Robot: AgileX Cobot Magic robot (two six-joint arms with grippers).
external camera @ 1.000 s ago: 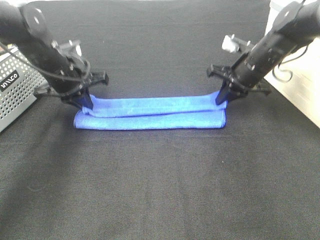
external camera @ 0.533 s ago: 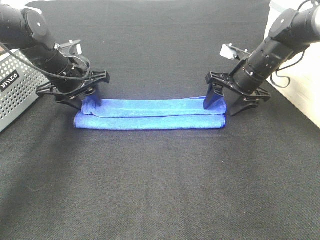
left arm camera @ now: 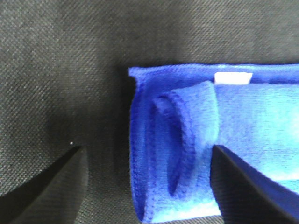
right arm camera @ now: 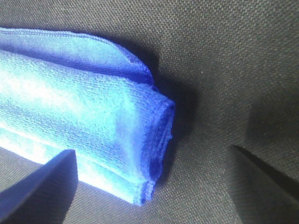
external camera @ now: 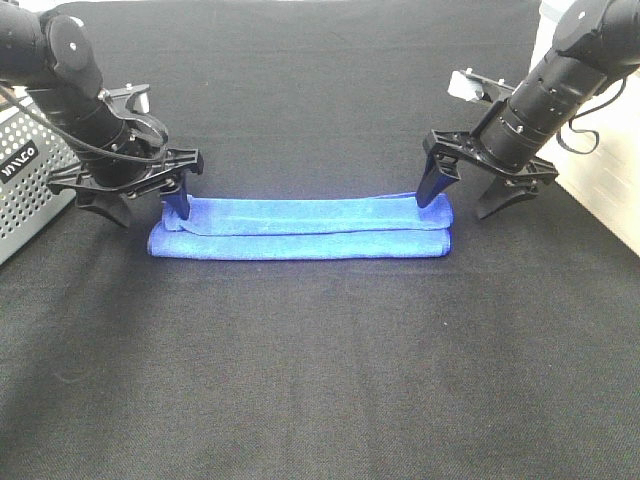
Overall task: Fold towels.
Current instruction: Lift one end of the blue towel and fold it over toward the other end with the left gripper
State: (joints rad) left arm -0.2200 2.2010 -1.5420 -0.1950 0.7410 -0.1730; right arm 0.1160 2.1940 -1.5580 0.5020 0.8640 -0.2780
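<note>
Tabletop of black woven fabric [external camera: 320, 380], filling the high view. Just toward 12 o'clock of its middle, lying flat: bright royal-blue rectangular microfiber towel [external camera: 300, 228], already doubled into a long narrow band running from 9 to 3 o'clock, with a strip of the lower layer showing along the 6 o'clock edge. At the 9 o'clock border, grey perforated metal box [external camera: 30, 190], well apart from the work.

Over the band's 9 o'clock end, left gripper [external camera: 143, 205], spread wide and gripping nothing, one fingertip at the towel's corner, the other out over bare cloth. Over the 3 o'clock end, right gripper [external camera: 458, 203], likewise wide and empty, straddling the end.

Smallest: white tag [left arm camera: 232, 78], peeping out at the hem near the left gripper, beside a loosely curled upper flap.

Step in hand, by the look of it: letting go between folds, lengthwise fold done. Next, probably an end-to-end fold. Calls for pinching every layer at one short end, curled flap included, then carrying it across without dragging the band askew.
</note>
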